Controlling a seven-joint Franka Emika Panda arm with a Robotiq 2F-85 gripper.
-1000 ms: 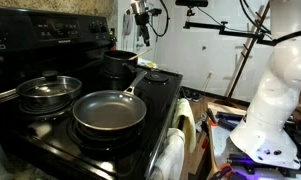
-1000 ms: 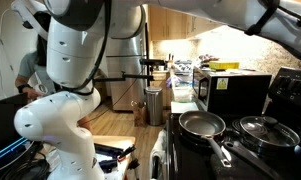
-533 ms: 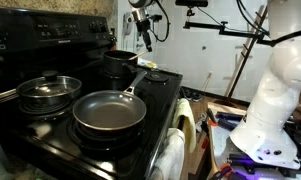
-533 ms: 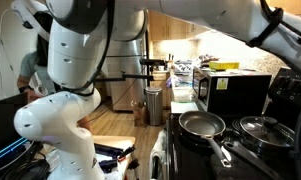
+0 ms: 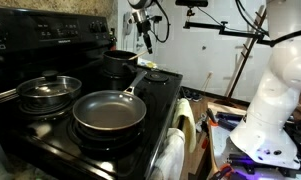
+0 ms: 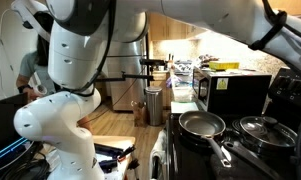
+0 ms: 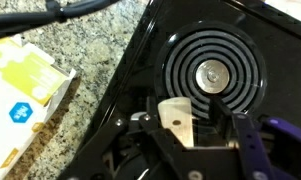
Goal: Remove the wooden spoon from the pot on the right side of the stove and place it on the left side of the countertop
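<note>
One wooden spoon [image 7: 176, 120], and it is still in the pot [image 5: 119, 63]. In the wrist view pale wood sits between the fingers of the gripper [image 7: 193, 125]. In an exterior view a thin stick leans out of the dark pot. The gripper is closing on the spoon, but the pad contact itself is blurred.

Why gripped so, as a judgement: the spoon's lower end is in the pot and its handle leans over the pot's shiny rim. The wrist camera looks down on one burner ring [image 7: 212, 72] and on the granite countertop [image 7: 85, 45] along the stove's side edge. So the gripper is near that edge, and the grasp is underway with the set-down not yet done.

One yellow-and-white box [image 7: 25, 100] lies on the granite, apart from the stove edge. The bare strip between box and stove looks like the free spot, and a drop too near the box could knock it.

Counts:
- One dark pot, at the stove's back corner below the raised back panel, on the counter side.
- One frying pan [image 5: 109, 111], empty, at the front edge, with its handle pointing back toward the pot.
- One steel pot with glass lid [image 5: 48, 92] beside the pan, on the side away from the counter.
- That makes three vessels on the stove.
- One gripper, one spoon, one box.
</note>
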